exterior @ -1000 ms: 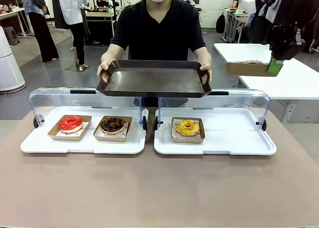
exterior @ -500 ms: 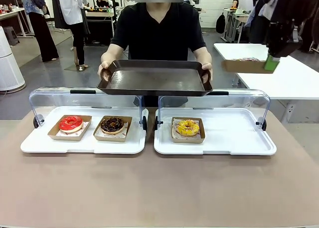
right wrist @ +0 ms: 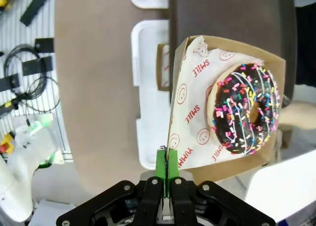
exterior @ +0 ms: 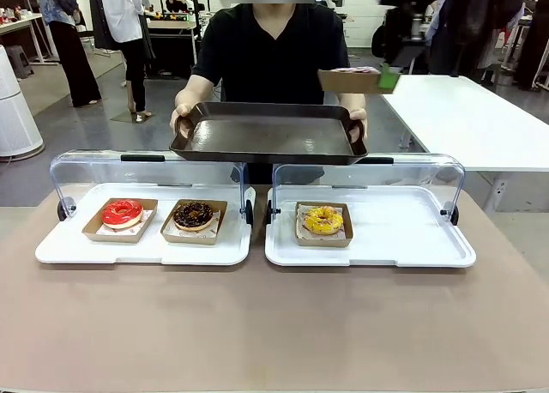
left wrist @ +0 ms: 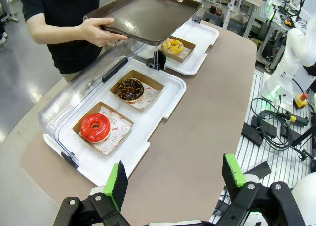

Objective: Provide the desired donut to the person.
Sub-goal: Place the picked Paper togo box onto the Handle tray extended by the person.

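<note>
Presently, right gripper [exterior: 390, 78] [right wrist: 167, 163]: raised to the right of the person's chest in the front view; the green pads are pressed together on the edge of a cardboard box [exterior: 352, 81] [right wrist: 277, 74].
Cardboard box: held level in the air, above the far right corner of the serving tray [exterior: 266, 137] and apart from it in the front view; a printed paper liner is seen inside it.
Sprinkled donut [right wrist: 244, 107]: chocolate-iced with coloured sprinkles, lying on the liner in the held box.
Person [exterior: 270, 41]: standing at the far side of the table [exterior: 274, 324] in a black T-shirt.
Person's hands [exterior: 182, 117]: closed on the two short ends of the dark serving tray, which is held level above the display cases.
Left gripper [left wrist: 175, 179]: raised well above the near table edge, fingers [left wrist: 117, 179] spread wide, nothing between them.
Left display case [exterior: 146, 249]: clear lid swung back; a red donut [exterior: 122, 213] and a chocolate donut [exterior: 194, 214] are set side by side, each in its own box.
Right display case [exterior: 386, 238]: lid swung back; a yellow donut [exterior: 322, 220] in a box at its left end.
</note>
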### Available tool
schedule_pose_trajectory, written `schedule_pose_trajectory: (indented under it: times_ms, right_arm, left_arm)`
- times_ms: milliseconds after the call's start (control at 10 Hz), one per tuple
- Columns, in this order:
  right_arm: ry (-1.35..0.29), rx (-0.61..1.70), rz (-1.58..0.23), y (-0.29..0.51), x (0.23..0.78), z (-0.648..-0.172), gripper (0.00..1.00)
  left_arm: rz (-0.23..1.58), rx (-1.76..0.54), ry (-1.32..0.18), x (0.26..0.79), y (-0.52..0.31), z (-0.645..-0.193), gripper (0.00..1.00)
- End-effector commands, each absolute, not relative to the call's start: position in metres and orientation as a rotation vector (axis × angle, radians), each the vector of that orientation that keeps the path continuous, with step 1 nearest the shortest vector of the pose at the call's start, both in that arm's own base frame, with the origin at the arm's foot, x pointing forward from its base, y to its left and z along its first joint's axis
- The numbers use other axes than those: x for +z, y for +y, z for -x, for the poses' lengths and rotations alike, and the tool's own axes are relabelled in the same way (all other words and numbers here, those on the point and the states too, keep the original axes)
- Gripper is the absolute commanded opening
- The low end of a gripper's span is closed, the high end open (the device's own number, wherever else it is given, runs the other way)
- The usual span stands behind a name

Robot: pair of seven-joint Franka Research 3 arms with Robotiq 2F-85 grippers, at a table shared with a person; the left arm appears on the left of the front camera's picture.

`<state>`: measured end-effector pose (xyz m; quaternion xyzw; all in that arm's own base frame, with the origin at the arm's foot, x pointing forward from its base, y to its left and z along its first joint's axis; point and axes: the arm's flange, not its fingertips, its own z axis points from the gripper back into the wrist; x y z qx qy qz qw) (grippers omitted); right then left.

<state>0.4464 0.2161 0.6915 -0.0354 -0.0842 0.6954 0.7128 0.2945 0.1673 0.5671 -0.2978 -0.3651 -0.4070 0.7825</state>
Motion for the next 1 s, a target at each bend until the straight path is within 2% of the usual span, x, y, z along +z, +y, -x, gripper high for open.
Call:
schedule_pose_trajectory:
  times_ms: [0,400,900]
  right_arm:
    - [-0.209,1.519,0.071,0.236,0.685,-0.479,0.02]
    - [-0.281,1.534,0.017,0.236,0.648,-0.521,0.02]
    - [-0.276,1.598,-0.099,0.243,0.595,-0.539,0.02]
  left_arm:
    - [0.644,-0.89,-0.801,0.566,0.169,-0.294,1.0]
    - [0.644,-0.89,-0.801,0.566,0.169,-0.294,1.0]
    - [0.644,-0.89,-0.801,0.566,0.169,-0.294,1.0]
